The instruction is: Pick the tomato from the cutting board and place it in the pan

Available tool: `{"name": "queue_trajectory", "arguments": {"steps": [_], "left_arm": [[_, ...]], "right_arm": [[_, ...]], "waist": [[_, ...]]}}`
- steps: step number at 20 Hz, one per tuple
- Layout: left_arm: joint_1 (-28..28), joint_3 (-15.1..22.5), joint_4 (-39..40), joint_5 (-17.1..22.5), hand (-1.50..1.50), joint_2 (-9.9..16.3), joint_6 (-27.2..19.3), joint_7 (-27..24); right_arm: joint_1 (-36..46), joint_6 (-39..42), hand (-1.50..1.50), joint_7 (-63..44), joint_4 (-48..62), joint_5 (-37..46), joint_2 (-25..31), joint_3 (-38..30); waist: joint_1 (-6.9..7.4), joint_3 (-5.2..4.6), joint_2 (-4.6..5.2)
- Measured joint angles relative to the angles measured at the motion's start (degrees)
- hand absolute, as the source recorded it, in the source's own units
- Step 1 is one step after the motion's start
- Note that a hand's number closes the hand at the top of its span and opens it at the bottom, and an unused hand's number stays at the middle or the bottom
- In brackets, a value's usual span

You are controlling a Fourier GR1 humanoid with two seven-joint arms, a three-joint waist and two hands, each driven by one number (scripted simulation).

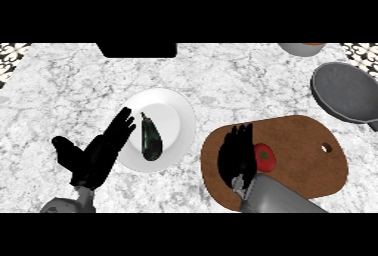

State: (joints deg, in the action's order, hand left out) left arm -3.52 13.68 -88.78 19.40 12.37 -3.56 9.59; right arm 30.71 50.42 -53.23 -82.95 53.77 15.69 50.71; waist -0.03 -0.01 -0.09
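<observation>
A: Right hand (pixel 238 152) pose?

B: It was over the cutting board (pixel 306 150), forearm coming in from the counter's front edge and angled toward the back left. Fingers ran fairly straight, pointing to the back edge and bunched together. They sat just left of the tomato (pixel 266 158) and looked to be touching its left side. Not wrapped round it; nothing was held.

A: Tomato position?

B: On the board, left of its centre, about midway between front and back. Green stem patch faced up.

A: Left hand (pixel 96 152)?

B: Open, fingers spread and straight, thumb out to the left. It was near the counter's front left, fingertips overlapping the left rim of the white plate (pixel 177 117). It held nothing.

A: What was on the plate?

B: One dark eggplant (pixel 150 139), lying lengthwise front to back, left of the plate's middle.

A: Pan?

B: A grey pan (pixel 347 92) at the right edge, toward the back right corner, well apart from the tomato. Nothing was in it.

A: Surface?

B: A grey-white marble counter (pixel 66 90). A black object (pixel 138 49) sat at the back edge, and a grey bowl (pixel 301 48) was cut off at the back right. Patterned tile (pixel 13 52) showed at both back corners.
</observation>
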Motion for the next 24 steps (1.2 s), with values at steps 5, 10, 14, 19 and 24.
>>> {"name": "queue_trajectory", "arguments": {"steps": [5, 10, 14, 19, 24], "left_arm": [[0.14, -1.18, -0.15, -0.39, 0.0, -0.18, 1.21, 0.74], [-0.55, -1.75, -0.2, -1.4, 0.0, -1.06, 1.48, 1.28], [-0.97, -2.13, -0.01, -1.99, 0.0, -1.85, 1.64, 1.86], [0.14, -1.87, -0.93, -2.89, 0.0, -3.14, 1.59, 2.08], [1.3, -2.71, -1.0, -2.79, 0.0, -2.52, 1.78, 1.42]], "right_arm": [[-0.86, 0.89, 1.5, 2.44, 0.52, 4.43, 1.44, -1.76], [-0.23, -3.15, 1.5, 9.18, 2.08, 8.67, 4.82, -0.3], [0.51, -5.85, 1.5, 13.27, 3.66, 12.86, 5.37, 1.77], [1.07, -10.01, 1.5, 17.28, 4.86, 16.81, 5.94, 0.83], [-1.3, -19.6, 1.5, 9.02, 5.6, 11.37, -0.65, -15.11]], "waist": [[0.13, -0.01, 0.03], [0.31, 0.01, 0.1], [0.36, -0.02, 0.06], [0.37, -0.05, 0.0], [-1.06, 0.22, 0.15]]}}
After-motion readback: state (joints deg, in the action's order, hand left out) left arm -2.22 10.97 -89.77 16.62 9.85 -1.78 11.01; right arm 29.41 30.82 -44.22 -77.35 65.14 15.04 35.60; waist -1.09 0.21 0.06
